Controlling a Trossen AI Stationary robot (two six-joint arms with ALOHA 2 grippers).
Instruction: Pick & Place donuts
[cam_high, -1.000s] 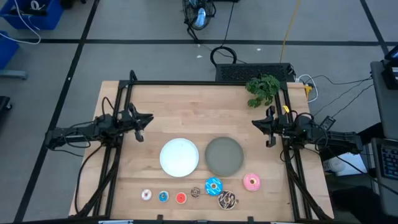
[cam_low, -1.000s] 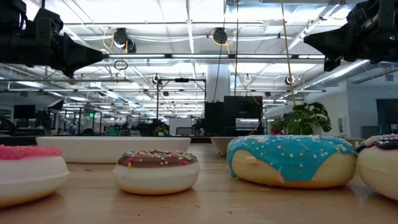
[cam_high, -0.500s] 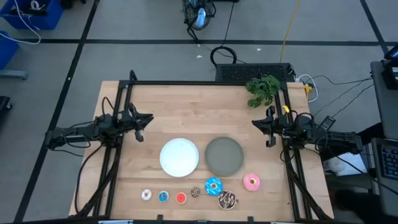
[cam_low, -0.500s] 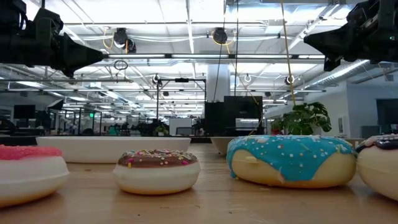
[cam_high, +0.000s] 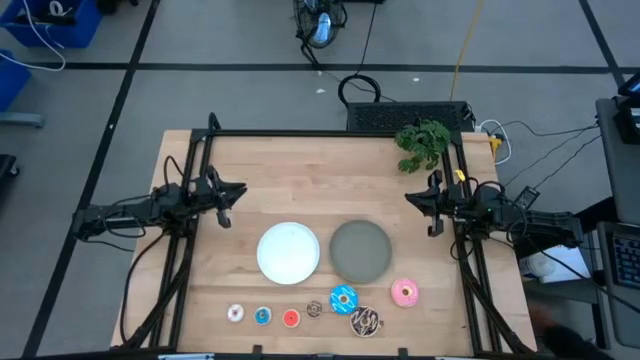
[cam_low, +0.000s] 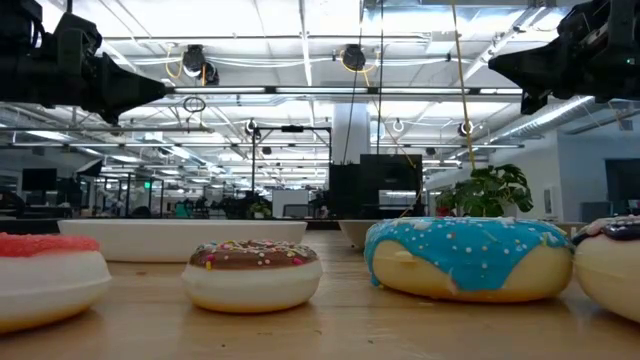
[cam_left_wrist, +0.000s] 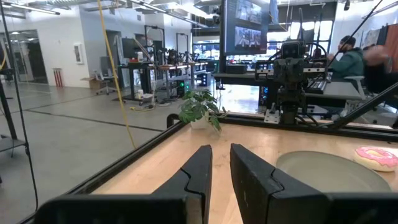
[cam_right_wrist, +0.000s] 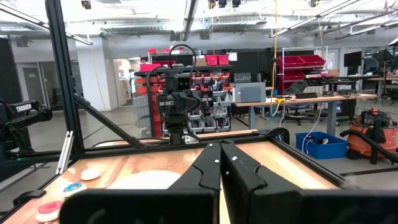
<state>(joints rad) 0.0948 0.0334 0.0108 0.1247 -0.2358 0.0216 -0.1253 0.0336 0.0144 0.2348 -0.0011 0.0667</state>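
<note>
Seven toy donuts lie flat along the table's near edge in the high view: tiny pale pink (cam_high: 235, 314), blue (cam_high: 262, 316), red (cam_high: 290, 318) and brown (cam_high: 314, 308), then larger blue-iced (cam_high: 343, 298), chocolate sprinkled (cam_high: 365, 320) and pink (cam_high: 404, 292). The low view shows the blue-iced donut (cam_low: 468, 257) close up. My left gripper (cam_high: 232, 193) hovers left of the white plate, with a narrow gap between its fingers (cam_left_wrist: 221, 155). My right gripper (cam_high: 418, 197) hovers right of the grey plate, fingers shut (cam_right_wrist: 221, 152). Neither gripper is near a donut.
A round white plate (cam_high: 288, 251) and a round grey plate (cam_high: 360, 250) sit mid-table, just beyond the donut row. A green plant (cam_high: 422, 143) stands at the far right corner. Black frame rails run along both table sides. A person (cam_left_wrist: 351, 59) sits in the room behind.
</note>
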